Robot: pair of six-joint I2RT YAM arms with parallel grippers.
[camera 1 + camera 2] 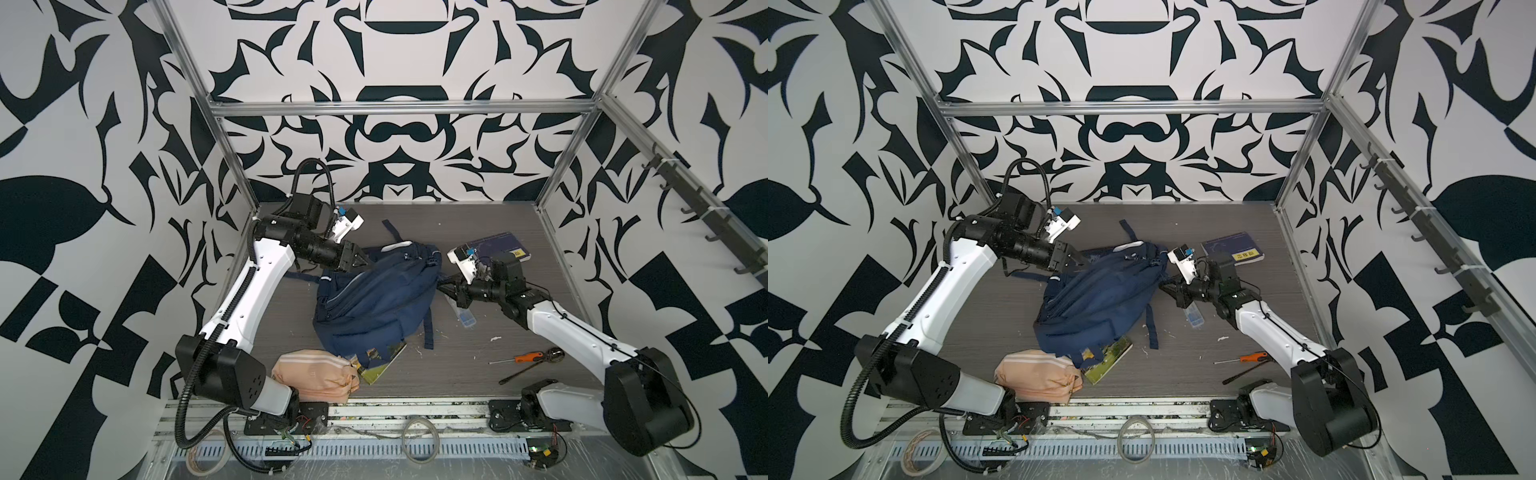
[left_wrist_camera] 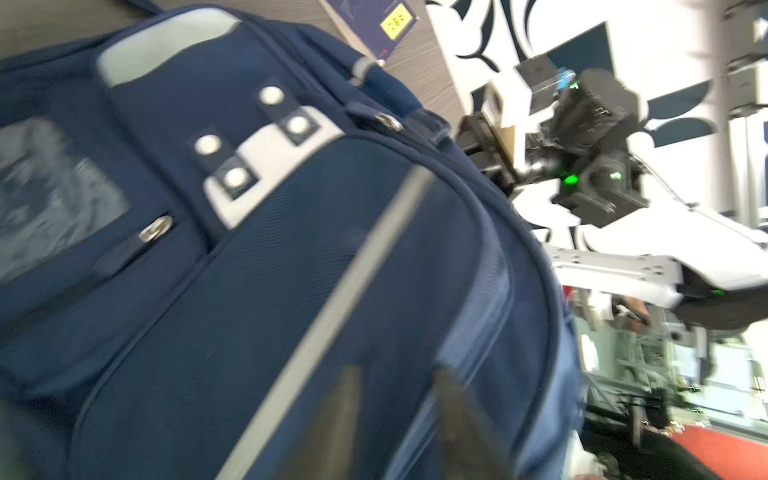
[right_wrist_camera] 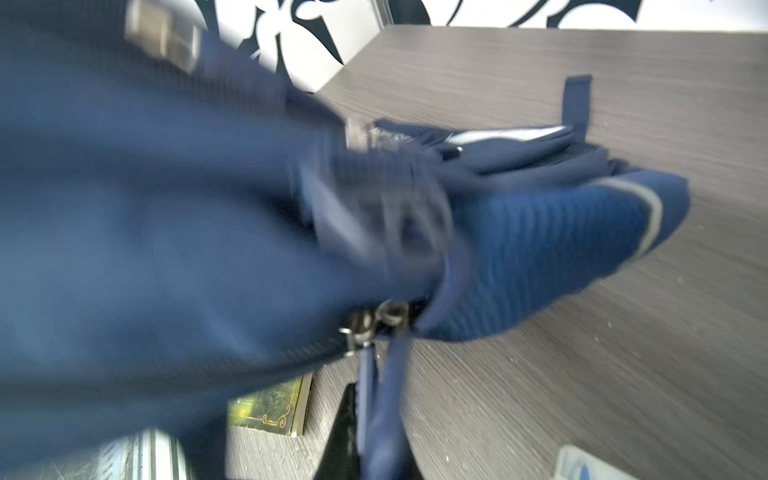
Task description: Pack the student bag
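Student bag [image 1: 374, 299]: slumped on the table [image 1: 457, 365], front pocket and studded patch facing up. Soft navy fabric, limp and only loosely filled by the look, so probably light but floppy; likely to sag and fold if lifted by one corner. Weave ribbed in places, some grip for pinching. Better taken by a strap, the top handle or the zip pull [image 3: 382, 374], with the opposite side pinned to give the zip something to pull against.

Left claw [image 1: 359, 261]: at the bag's far-left edge, fingers [image 2: 336, 415] partway apart over the front panel, clamped on nothing. Cannot tell whether touching the cloth.

Right claw [image 1: 446, 289]: at the bag's right edge, closed tight, apparently on the blue zip pull; wrist view blurred.

Around the bag: green book [image 1: 380, 361] partly under its near end, peach pouch [image 1: 316, 374] just beside that end, blue book [image 1: 498, 245] beyond its far-right side, apart.
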